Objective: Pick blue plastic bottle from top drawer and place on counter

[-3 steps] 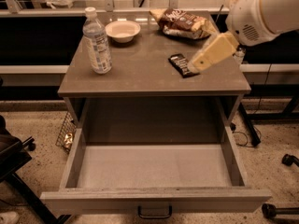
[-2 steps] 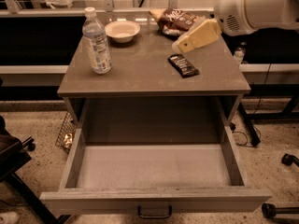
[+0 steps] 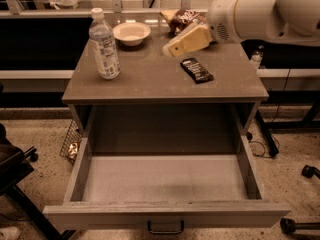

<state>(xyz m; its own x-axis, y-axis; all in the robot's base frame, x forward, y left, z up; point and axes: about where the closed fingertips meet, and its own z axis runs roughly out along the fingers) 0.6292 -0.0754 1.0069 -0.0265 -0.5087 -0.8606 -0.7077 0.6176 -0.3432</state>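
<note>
In the camera view, the blue plastic bottle (image 3: 104,46) stood upright on the left side of the counter (image 3: 150,81), near a white bowl (image 3: 131,33). The gripper (image 3: 171,49) hung above the counter's rear middle, its pale fingers open around nothing, just beside a dark packet (image 3: 196,69). The top drawer (image 3: 165,176) stood pulled open below.

Speckled floor (image 3: 40,129) all round, warm dim light over everything. Down on the left a wire basket (image 3: 70,145) sits just beside the cabinet (image 3: 81,121), with a black chair base (image 3: 15,176) nearer us. Over on the right there's a dark table leg (image 3: 265,134), a loose cable (image 3: 260,148) and a caster (image 3: 310,171). Behind, a long pale ledge (image 3: 30,74) runs across under dark panels (image 3: 40,39). The gripper (image 3: 172,49) hangs over the counter (image 3: 150,81), towards its back.
</note>
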